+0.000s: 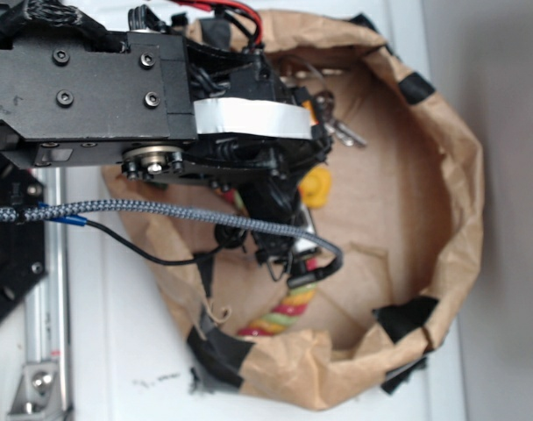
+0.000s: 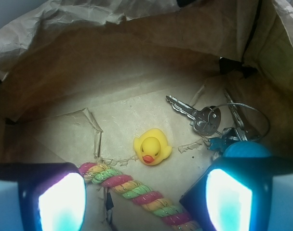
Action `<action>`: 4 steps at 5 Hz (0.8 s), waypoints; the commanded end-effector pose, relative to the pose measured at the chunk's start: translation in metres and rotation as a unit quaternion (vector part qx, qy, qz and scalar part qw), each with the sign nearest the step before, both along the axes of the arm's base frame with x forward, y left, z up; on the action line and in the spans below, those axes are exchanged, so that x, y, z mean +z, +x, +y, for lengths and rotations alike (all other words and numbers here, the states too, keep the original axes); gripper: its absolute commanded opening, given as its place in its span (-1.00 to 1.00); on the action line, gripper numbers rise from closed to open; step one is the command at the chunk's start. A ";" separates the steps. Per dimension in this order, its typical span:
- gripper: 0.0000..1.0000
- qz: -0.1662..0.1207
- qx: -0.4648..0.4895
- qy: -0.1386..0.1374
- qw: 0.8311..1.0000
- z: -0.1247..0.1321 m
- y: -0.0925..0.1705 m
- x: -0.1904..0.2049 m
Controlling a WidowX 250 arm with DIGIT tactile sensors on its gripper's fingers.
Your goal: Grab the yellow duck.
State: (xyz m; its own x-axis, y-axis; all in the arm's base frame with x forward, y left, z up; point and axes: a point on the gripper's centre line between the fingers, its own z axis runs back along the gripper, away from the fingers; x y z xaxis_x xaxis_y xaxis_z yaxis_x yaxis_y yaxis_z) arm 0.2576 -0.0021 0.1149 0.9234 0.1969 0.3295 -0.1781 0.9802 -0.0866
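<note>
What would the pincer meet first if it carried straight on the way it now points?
Probably the yellow duck, which sits ahead between the open pincer fingers; the striped rope lies nearer, so it might brush that first. Depth is unclear.

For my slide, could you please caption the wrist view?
Open gripper above the duck in a paper bag, rope and keys nearby.
</note>
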 end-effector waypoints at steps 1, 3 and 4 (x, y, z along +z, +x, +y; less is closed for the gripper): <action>1.00 -0.013 -0.004 -0.013 1.000 0.008 0.004 -0.022; 1.00 -0.004 -0.014 0.021 1.000 0.006 0.011 -0.073; -0.96 -0.028 -0.019 0.025 0.999 0.004 0.018 -0.073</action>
State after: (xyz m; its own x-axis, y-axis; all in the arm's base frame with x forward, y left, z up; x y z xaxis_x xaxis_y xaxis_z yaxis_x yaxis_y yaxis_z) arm 0.2704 0.0002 0.0334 0.9179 0.1530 0.3661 -0.1464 0.9882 -0.0459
